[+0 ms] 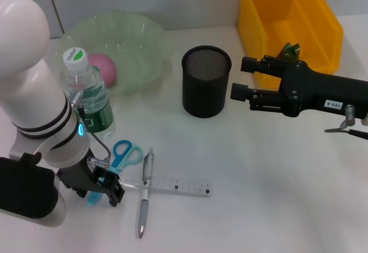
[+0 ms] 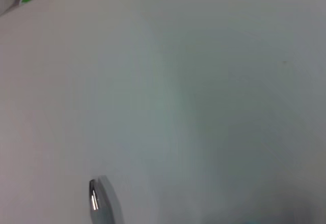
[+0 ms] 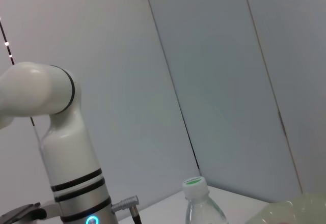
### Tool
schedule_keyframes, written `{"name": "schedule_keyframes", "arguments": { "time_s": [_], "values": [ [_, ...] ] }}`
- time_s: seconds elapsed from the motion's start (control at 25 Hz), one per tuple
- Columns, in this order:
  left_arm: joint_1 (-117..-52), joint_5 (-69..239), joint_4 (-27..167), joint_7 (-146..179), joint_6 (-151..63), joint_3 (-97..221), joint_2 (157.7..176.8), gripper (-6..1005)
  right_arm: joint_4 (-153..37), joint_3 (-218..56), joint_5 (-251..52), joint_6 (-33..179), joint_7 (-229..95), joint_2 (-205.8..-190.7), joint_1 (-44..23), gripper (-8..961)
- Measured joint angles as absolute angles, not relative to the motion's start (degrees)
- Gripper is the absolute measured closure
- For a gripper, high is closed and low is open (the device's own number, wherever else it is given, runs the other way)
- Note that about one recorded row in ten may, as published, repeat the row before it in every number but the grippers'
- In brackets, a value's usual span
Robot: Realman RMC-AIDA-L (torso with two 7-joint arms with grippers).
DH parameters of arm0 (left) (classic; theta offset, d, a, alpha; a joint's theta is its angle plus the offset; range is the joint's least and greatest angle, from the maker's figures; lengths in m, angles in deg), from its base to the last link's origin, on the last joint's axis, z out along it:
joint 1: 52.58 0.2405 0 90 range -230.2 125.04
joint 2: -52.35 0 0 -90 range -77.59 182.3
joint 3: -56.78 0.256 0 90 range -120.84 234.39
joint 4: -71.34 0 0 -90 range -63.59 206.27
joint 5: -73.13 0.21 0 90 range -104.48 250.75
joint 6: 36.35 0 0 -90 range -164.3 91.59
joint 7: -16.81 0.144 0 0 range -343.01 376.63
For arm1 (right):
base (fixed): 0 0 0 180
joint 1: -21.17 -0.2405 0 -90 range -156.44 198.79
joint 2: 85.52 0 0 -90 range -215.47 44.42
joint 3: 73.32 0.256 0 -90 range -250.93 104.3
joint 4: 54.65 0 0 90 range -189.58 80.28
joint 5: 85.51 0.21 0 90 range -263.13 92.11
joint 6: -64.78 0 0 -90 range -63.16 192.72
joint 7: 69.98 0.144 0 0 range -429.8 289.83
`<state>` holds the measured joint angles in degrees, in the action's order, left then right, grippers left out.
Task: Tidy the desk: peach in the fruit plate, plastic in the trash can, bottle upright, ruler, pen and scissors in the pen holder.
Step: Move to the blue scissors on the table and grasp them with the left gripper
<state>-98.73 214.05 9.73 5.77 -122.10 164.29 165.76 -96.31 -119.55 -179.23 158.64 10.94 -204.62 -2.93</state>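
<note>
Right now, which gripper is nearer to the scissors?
Left. The left gripper sits right at the scissors, by their near end; the right gripper hovers far across the desk, beside the pen holder.

White arm (image 3: 61, 147) stands beside the upright bottle (image 3: 201, 203), plate rim (image 3: 300, 208) nearby
</note>
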Motion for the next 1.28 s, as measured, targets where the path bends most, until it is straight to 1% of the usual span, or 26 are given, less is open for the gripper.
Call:
{"name": "schedule_keyframes", "arguments": {
  "time_s": [0.6, 1.28],
  "values": [
    [-99.68, 213.66, 11.59, 7.07, -121.27, 164.18, 165.87, 322, -96.31, -119.55, -179.19, 158.64, 10.97, -204.61, -2.93, 129],
    [-100.22, 213.65, 12.58, 7.62, -120.74, 164.44, 165.92, 479, -96.31, -119.55, -179.19, 158.58, 10.96, -204.52, -2.82, 129]
  ]
}}
